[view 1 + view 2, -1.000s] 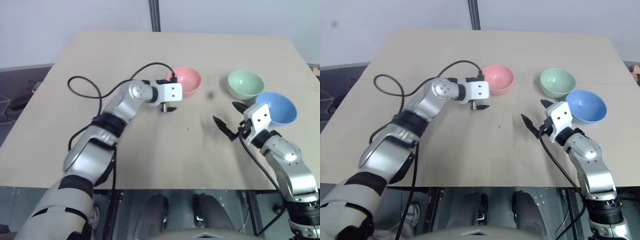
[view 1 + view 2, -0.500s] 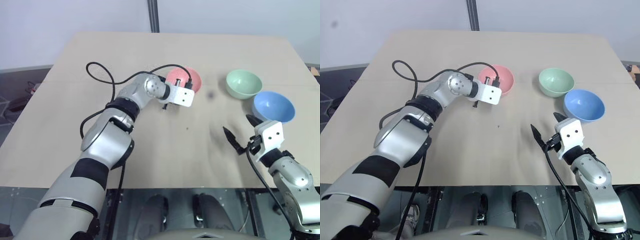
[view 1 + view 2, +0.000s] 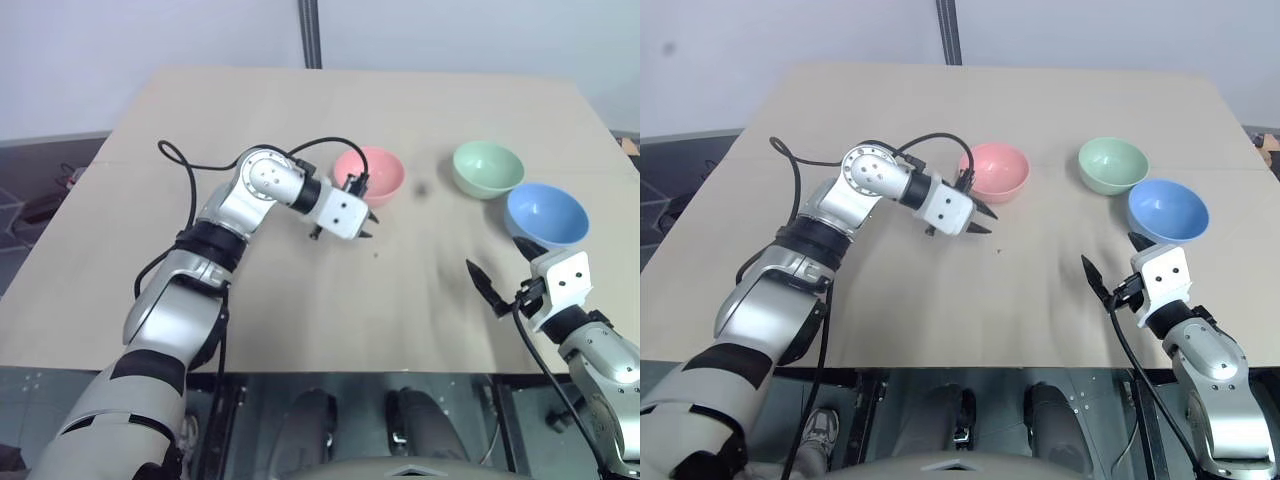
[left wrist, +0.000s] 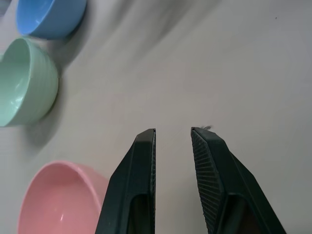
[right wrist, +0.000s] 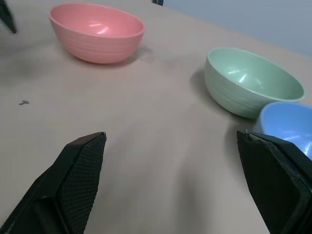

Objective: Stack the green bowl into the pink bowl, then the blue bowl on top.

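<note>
- The pink bowl (image 3: 369, 174) is the leftmost of the three bowls. It stands upright on the tan table (image 3: 200, 110), toward the far side and near the middle, and its inside is bare.
- The left gripper (image 3: 346, 230) sits just in front of the pink bowl and slightly to its left, angled down toward the tabletop and pointing to the right. In the left wrist view its two black fingers (image 4: 141, 175) stand parallel with a narrow gap between them, clasping nothing, and the pink bowl lies just beside them without touching.
- A black cable (image 3: 190, 170) loops over the table from the left arm.
- The green bowl (image 3: 487, 168) stands upright to the right of the pink bowl, well apart from it, with nothing in it.
- The blue bowl (image 3: 546, 214) stands just beside the green bowl, nearer the robot and further right. In the right wrist view their rims look close together, though I cannot tell if they touch. It too holds nothing.
- The right gripper (image 3: 1110, 262) hovers in front of the blue bowl, near the table's front edge. Its fingers (image 5: 78, 165) are spread wide apart and released, with only bare tabletop between them.
- None of the bowls is nested in another; all three rest separately on the table.
</note>
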You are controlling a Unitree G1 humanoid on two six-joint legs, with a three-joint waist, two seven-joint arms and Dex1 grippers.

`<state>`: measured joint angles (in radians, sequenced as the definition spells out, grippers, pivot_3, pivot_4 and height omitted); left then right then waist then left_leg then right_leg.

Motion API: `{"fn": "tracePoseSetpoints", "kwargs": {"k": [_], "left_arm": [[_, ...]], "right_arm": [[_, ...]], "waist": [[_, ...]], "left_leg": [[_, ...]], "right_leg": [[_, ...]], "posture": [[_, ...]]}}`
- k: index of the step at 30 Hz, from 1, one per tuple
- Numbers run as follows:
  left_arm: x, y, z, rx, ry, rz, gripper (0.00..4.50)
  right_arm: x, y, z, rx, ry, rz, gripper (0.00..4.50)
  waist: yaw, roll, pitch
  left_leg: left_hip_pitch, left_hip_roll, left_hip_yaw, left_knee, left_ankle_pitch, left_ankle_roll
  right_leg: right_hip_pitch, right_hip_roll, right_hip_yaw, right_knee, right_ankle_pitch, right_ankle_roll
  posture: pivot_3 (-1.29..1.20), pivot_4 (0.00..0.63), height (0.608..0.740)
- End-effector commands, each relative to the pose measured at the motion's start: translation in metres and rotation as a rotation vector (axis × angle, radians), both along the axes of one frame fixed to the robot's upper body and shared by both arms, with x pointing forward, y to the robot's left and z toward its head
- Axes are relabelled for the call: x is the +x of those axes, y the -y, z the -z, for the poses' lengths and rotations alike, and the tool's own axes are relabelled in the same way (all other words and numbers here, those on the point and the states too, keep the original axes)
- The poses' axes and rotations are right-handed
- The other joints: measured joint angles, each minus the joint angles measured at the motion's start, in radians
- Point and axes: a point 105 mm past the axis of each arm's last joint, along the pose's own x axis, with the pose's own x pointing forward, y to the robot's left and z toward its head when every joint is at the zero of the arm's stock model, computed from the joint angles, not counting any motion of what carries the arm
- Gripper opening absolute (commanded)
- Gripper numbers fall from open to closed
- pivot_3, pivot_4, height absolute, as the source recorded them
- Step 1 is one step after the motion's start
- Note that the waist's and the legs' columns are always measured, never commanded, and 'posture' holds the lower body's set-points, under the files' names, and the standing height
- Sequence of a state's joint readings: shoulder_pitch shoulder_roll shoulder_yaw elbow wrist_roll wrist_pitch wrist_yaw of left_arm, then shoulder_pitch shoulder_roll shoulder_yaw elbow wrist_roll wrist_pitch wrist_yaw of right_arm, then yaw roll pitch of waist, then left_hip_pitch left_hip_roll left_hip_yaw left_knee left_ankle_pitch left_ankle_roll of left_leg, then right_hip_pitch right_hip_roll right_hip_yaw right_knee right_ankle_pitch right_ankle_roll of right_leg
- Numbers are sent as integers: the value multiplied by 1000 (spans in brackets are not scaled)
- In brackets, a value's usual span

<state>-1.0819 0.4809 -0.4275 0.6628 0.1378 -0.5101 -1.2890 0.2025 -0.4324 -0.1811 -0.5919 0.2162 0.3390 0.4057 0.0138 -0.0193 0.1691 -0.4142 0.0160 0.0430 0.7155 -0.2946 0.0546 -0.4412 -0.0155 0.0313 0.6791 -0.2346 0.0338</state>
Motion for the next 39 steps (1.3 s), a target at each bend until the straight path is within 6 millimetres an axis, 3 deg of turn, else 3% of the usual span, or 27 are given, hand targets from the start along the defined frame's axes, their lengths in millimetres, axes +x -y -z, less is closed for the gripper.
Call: {"fn": "tracePoseSetpoints", "kwargs": {"k": [1,5,8,12,16,19,25,27,32,39], "left_arm": [[20,0,-38,-126,89,-135,2441],[40,-8,-45,-99,183,-258,4184],[48,-8,-38,-49,204,-296,4184],[52,-8,-15,28,187,-295,4184],[57,3,7,108,181,-303,4184],[59,9,8,119,191,-298,3414],[61,11,9,129,197,-295,648],[59,14,10,122,182,-281,41],[41,23,10,89,139,-149,41],[-14,12,12,66,19,105,41]], "right_arm": [[-6,-4,-12,-5,61,-10,4500],[-7,-4,-13,-5,65,-6,4500],[-6,-4,-12,-9,67,-3,4500],[-5,-3,-13,-11,69,-2,4500],[-5,-2,-14,-13,73,3,4500],[-5,-4,-15,-12,78,5,4500],[-8,-3,-14,-13,77,16,4500],[-8,-3,-14,-14,76,19,4500],[-8,-1,-14,-15,75,23,4500],[-8,0,-13,-16,67,20,4500]], "waist": [[-1,0,0],[-3,0,0],[-2,0,0],[-2,0,0],[3,0,0],[0,0,0],[-4,0,0],[-3,0,0],[-2,0,0],[-7,0,0]], "left_leg": [[0,0,-1,2,0,0],[0,0,1,3,0,1],[0,0,1,3,0,1],[0,0,1,3,0,1],[-1,-3,1,3,0,1],[-1,-5,1,3,0,1],[-1,-4,1,3,0,2],[-1,-4,1,3,0,2],[-1,-4,1,3,0,2],[-1,1,2,3,2,-2]], "right_leg": [[0,0,-1,0,0,1],[1,0,1,0,2,3],[1,0,1,0,2,3],[1,0,1,0,2,3],[1,-1,1,0,2,3],[1,-1,1,-1,2,3],[0,-1,1,0,2,3],[0,-1,1,0,2,3],[0,-1,2,0,2,3],[0,-1,2,0,2,3]], "posture": [[0,150,740],[0,150,740],[0,150,740],[0,150,740],[0,150,740],[0,150,740],[0,150,740],[0,150,740],[0,150,740],[0,150,740]]}}
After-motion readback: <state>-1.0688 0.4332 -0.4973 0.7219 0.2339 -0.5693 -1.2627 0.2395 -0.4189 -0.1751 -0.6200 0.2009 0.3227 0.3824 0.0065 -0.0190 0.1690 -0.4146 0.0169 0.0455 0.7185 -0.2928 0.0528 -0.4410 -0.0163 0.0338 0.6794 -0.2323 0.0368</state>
